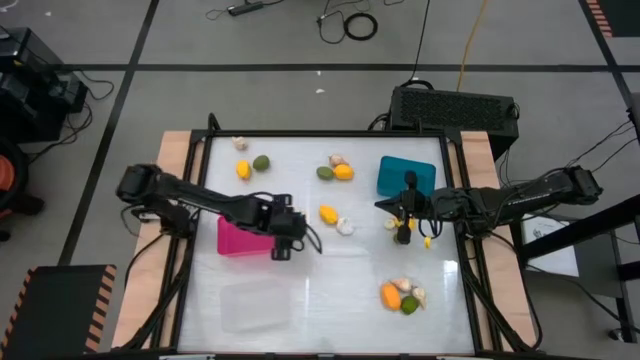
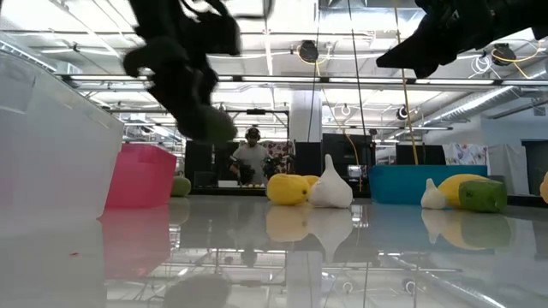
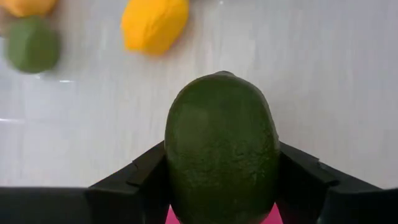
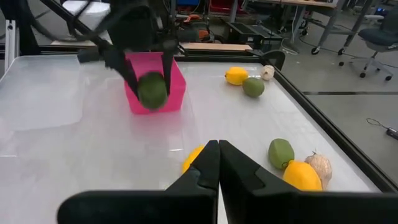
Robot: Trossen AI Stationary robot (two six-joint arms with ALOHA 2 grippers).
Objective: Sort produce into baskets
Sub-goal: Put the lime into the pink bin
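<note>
Left wrist view: the left gripper (image 3: 221, 186) squeezes a green fruit (image 3: 222, 146) in its fingers, right by the pink basket (image 1: 240, 238). The right gripper (image 4: 217, 163) is pinched closed and empty, near the teal basket (image 1: 406, 175). Farther off, most fruits lie loose on the tabletop (image 1: 330, 280), so sorting has barely begun.

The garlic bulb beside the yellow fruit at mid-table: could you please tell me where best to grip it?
Probably from straight above, closing on the garlic bulb at its broad lower body: it stands upright with a thin tip on top. Keep both jaws off the side where the yellow fruit sits close.
</note>
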